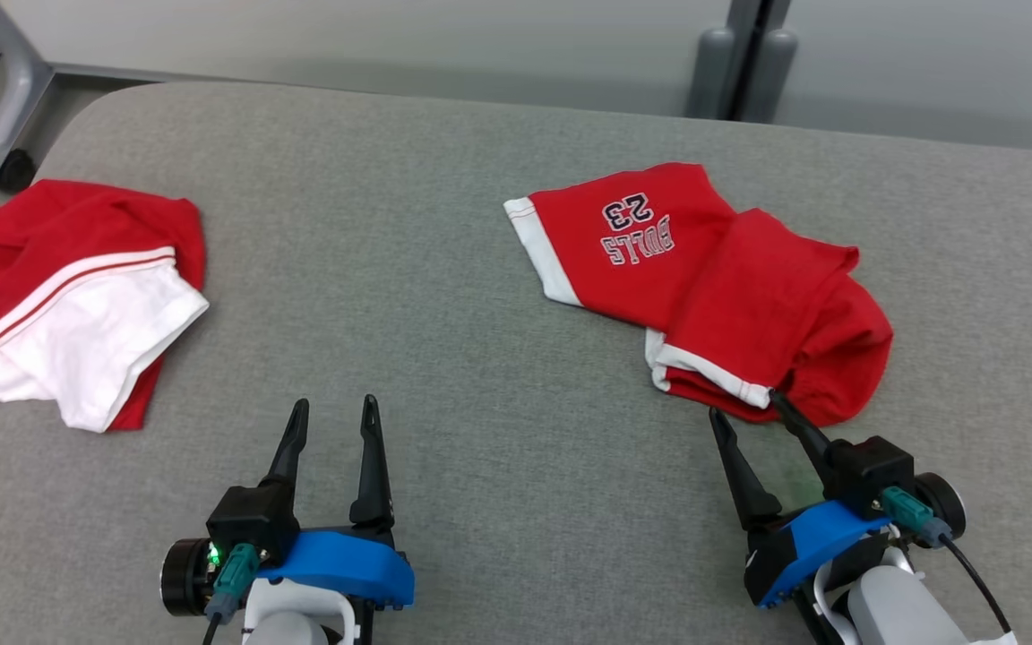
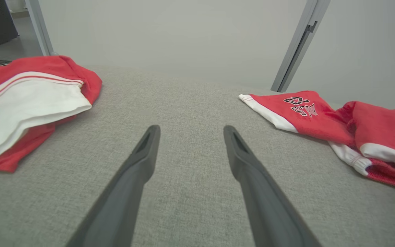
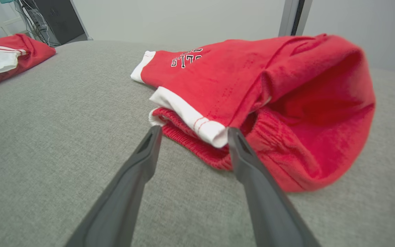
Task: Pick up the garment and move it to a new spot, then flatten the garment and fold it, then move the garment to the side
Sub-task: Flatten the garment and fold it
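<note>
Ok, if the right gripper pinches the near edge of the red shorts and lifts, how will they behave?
Probably floppy: the shorts lie crumpled in soft folds, so they'd likely sag from the pinch. Likely light: thin cloth. Layers stack by the right gripper, so it may catch only the white hem and the rest unfold.

The head camera looks steeply down from the near side over the grey pad [image 1: 444, 296]. The left wrist camera sits low, facing far, well back from both garments. The right wrist camera, equally low, is close to the red shorts [image 3: 252, 79]. All three share the shorts and the red-and-white garment [image 1: 77, 305] on the left.
</note>
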You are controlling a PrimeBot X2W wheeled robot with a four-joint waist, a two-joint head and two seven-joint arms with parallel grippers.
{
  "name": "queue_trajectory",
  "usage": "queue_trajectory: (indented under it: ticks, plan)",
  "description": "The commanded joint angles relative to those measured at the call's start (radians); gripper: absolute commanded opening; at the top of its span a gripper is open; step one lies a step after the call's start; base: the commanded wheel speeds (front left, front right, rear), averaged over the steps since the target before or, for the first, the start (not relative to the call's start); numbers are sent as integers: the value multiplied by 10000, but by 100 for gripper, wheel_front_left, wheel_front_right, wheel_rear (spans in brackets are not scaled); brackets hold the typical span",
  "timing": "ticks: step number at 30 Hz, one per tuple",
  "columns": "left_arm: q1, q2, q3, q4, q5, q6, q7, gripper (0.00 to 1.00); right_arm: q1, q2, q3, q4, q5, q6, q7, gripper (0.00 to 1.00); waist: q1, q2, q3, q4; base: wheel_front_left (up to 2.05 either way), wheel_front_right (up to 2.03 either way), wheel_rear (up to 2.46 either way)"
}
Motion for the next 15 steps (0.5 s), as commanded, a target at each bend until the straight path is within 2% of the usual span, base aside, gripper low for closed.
queue_trajectory:
  ticks: [1, 4, 5, 6, 7, 8, 9, 15]
  plan:
    - [-129, -11, 16, -70, -56, 53, -31, 100, -57, -62, -64, 93, -7, 1, -10, 100, -1, -2, 99, 160, 0, 0, 0]
    - [-100, -15, -20, -113, -75, 80, -31, 100, -68, -56, -127, 121, -24, 1, -12, 100, -1, -2, 138, 244, 0, 0, 0]
    - [-99, -15, -24, -123, -77, 83, -31, 100, -82, -51, -121, 114, -26, 1, -11, 96, -1, -2, 154, 259, 0, 0, 0]
    - [-101, -13, -24, -131, -84, 94, -31, 100, -108, -52, -103, 104, -24, 1, -11, 87, -1, -2, 176, 268, 0, 0, 0]
    - [-105, -13, -18, -143, -92, 91, -31, 100, -146, -54, -74, 62, -13, 1, -11, 49, -1, -2, 194, 273, 0, 0, 0]
    - [-111, -15, -16, -146, -93, 95, -31, 100, -177, -65, -47, 9, -5, 1, -11, 31, -1, -2, 210, 272, 0, 0, 0]
    - [-120, -15, -15, -145, -98, 99, -31, 100, -200, -64, -51, -62, 34, 1, -11, 0, -1, -2, 218, 268, 0, 0, 0]
    - [-84, -15, -10, -20, -128, 53, -31, 100, -187, -22, -86, -613, 243, 1, -11, 0, -1, -2, 92, 209, 0, 0, 0]
